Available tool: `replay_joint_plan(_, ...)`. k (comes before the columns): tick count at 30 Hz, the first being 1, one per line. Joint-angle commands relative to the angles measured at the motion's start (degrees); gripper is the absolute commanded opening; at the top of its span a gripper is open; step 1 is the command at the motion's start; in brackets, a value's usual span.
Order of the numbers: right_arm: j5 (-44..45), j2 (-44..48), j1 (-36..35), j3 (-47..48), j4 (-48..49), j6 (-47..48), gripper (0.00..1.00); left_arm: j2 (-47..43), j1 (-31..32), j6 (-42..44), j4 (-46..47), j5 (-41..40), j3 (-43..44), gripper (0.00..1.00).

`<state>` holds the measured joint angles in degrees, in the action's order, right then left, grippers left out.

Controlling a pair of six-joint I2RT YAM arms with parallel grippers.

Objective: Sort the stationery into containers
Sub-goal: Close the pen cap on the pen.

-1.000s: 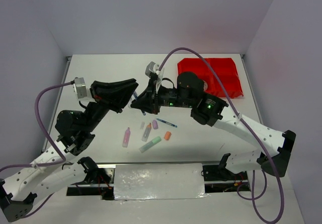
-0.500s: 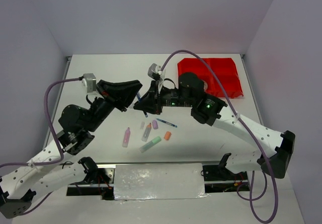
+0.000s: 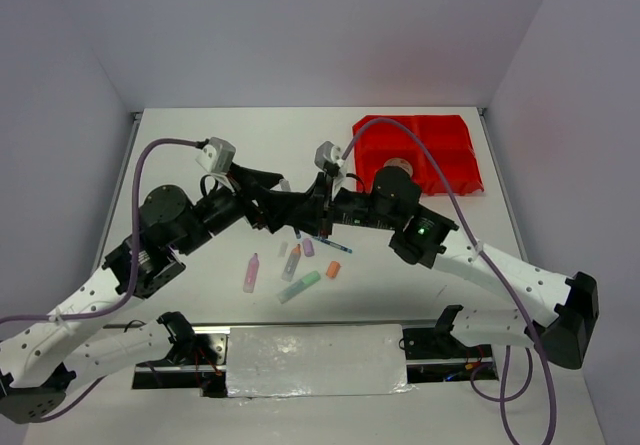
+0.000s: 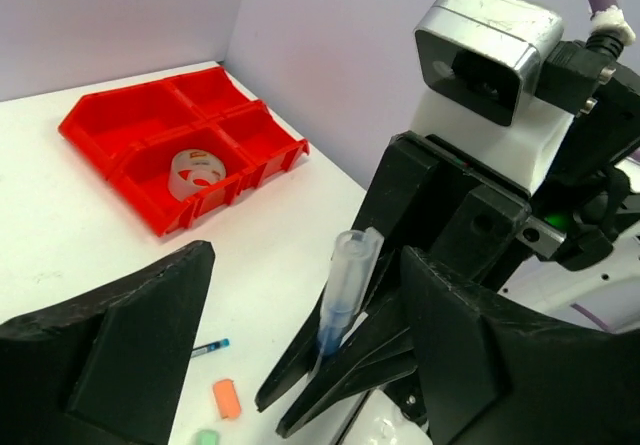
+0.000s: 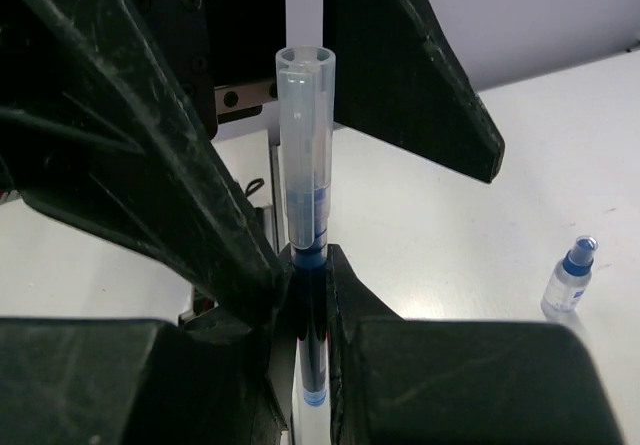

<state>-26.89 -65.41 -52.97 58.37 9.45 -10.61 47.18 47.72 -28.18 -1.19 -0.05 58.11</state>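
light bright, even | shadows soft on table (image 3: 190,155) | glare on near-edge panel (image 3: 315,360) | left fingers (image 4: 110,355) soft-focus close-up

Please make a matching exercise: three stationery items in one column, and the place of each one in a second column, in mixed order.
1. clear tape roll
2. blue pen with translucent cap
3. small clear bottle with blue cap

A. on the white table
B. clamped in the right end effector
C. inside a red plastic bin

Pairs: 1-C, 2-B, 3-A
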Motion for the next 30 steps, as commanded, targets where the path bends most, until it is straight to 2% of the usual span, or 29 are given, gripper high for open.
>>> replay_joint_plan(1, -2.1, 2.9, 0.1, -0.8, 5.0, -1.1, 0.00, -0.2, 0.1, 1.5, 0.5, 2.9, 3.9, 0.90)
replay_joint_plan(5, -8.3, 2.1, 0.3, 1.1, 1.9, -0.2, 0.00, -2.3, 0.1, 2.2, 3.2, 8.2, 3.6, 0.91)
replay_joint_plan(6, -13.2, 1.3, 0.8, 1.6, 1.1, -0.2, 0.00, -3.0, 0.1, 2.5, 4.2, 9.8, 2.9, 0.89)
replay_joint_plan(11, -26.7, -0.2, 1.6, 3.2, 0.8, -1.5, 0.00, -6.8, 0.1, 5.4, 10.8, 23.6, 0.3, 0.82)
replay_joint_plan(14, -28.4, 0.3, 1.6, 3.4, 0.5, -1.5, 0.00, -7.0, 0.1, 5.8, 10.0, 23.7, 0.4, 0.75)
replay_joint_plan(18, -27.6, 1.9, 1.7, 3.4, 0.2, -1.7, 0.00, -5.2, 0.2, 5.6, 8.3, 24.0, 1.5, 0.62)
replay_joint_plan(23, -27.1, 1.6, 1.7, 4.6, -1.6, -1.1, 0.00, -3.1, 0.2, 4.5, 9.4, 24.8, 1.5, 0.59)
replay_joint_plan(26, -26.5, 1.3, 1.6, 5.2, -2.2, -0.6, 0.00, -1.7, 0.2, 4.2, 9.5, 26.1, 1.8, 0.42)
replay_joint_plan(27, -26.1, 1.2, 1.6, 5.4, -2.4, -0.5, 0.00, -1.4, 0.1, 3.8, 9.7, 26.9, 1.9, 0.30)
replay_joint_plan(28, -25.8, 1.2, 1.7, 5.9, -2.5, -0.3, 0.00, -0.9, 0.1, 3.7, 9.7, 27.3, 2.0, 0.27)
replay_joint_plan(30, -25.4, 0.8, 2.1, 6.2, -2.2, -0.6, 0.00, -0.5, 0.1, 3.1, 10.1, 27.8, 1.9, 0.14)
